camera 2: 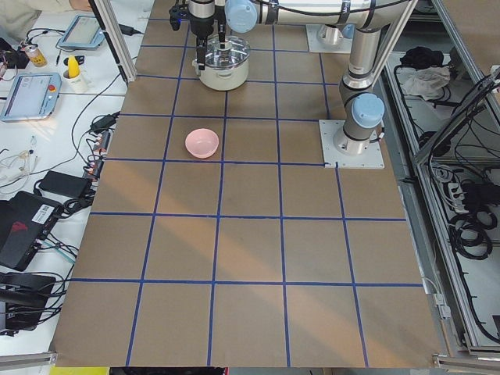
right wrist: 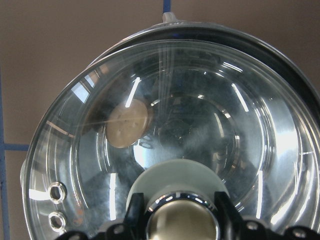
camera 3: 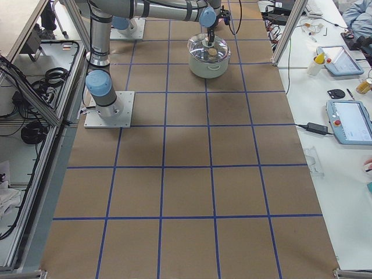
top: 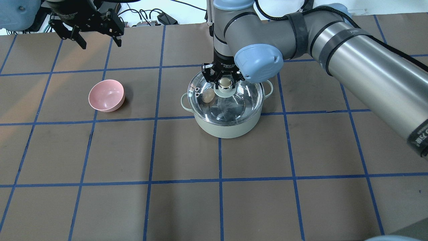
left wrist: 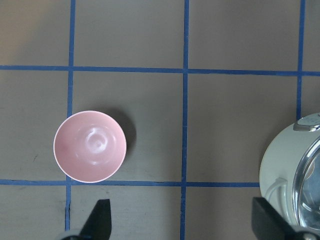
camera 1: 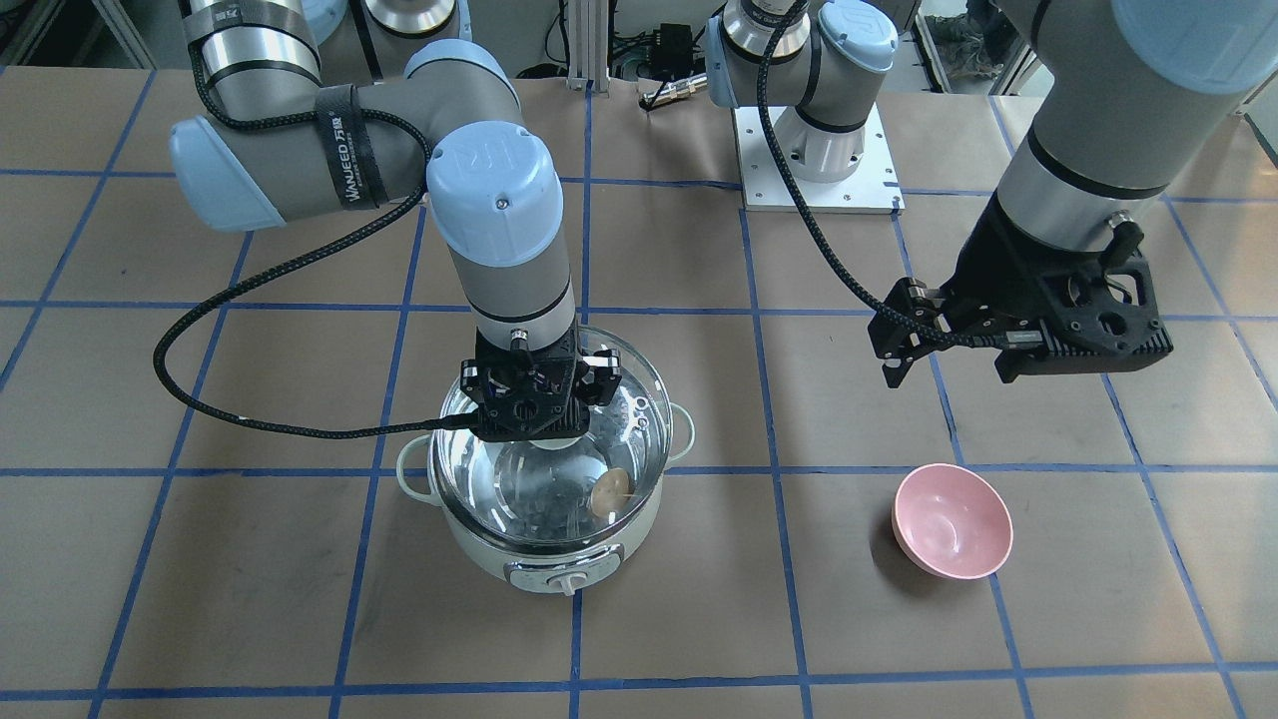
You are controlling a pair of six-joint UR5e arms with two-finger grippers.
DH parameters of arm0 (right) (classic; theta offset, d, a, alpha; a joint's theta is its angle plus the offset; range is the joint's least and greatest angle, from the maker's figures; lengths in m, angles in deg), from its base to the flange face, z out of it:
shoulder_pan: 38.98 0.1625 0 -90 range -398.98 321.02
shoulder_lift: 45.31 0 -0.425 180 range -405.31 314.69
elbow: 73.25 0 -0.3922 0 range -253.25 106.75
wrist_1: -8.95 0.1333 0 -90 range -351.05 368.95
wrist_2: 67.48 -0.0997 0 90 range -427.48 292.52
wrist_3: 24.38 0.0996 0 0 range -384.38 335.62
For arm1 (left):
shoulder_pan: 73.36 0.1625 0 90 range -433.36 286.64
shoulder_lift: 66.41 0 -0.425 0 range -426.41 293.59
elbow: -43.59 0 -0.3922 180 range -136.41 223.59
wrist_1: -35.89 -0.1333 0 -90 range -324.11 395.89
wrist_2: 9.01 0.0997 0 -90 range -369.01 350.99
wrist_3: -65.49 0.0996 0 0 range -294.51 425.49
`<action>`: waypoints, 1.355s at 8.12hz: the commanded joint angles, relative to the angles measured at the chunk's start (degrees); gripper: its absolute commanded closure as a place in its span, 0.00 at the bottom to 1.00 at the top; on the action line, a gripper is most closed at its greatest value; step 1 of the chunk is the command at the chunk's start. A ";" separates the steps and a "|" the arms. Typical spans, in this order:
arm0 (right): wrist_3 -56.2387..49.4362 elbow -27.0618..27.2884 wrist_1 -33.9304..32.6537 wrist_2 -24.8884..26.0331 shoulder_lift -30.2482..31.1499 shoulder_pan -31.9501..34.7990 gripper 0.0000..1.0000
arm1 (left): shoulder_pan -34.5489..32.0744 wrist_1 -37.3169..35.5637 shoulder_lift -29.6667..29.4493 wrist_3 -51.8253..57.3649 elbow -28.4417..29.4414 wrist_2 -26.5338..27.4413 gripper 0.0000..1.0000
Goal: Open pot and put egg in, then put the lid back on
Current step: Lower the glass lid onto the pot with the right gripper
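I count one pot (top: 227, 129), one lid (top: 242, 100), one egg (top: 208, 96) and one pink bowl (top: 106, 95) on the table (top: 267, 201). There are also two grippers.

The right gripper (top: 225, 81) stands straight above the pot. Its two fingers (right wrist: 134, 216) are pressed against the opposite sides of the cream-gold knob (right wrist: 182, 222), so it is clamped on the lid by this knob. The glass lid covers the mouth of the pot. In the right wrist view a dark strip of the pot rim shows beyond one edge of the lid, so the lid is not exactly centred. I cannot tell if it rests fully on the rim.

The egg lies inside the pot, on the steel bottom, and I see it through the glass. It is below the right gripper and a little to the robot's left of the knob, on the side of the two small vent holes (right wrist: 56, 206). It does not touch the gripper; the glass is between them.

The left gripper (top: 100, 43) hangs in the air, well apart from the pot, with its fingers spread and nothing between them. The pink bowl is beneath it, upright, with nothing in it, and well apart from the pot.
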 commanded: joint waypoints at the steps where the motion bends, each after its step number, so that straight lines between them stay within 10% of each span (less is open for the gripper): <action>1: -1.56 0.00 -0.09 0.47 -0.04 -0.17 0.94 | -0.02 1.64 0.23 0.05 0.30 1.95 0.00; 7: -1.38 0.09 -0.70 0.83 -0.13 -0.17 0.72 | -0.02 0.94 -0.29 -0.38 -0.23 1.51 0.00; 11: -1.03 0.44 -2.11 1.62 -0.21 -0.17 0.19 | -0.90 1.64 0.23 -0.39 -1.97 1.25 0.00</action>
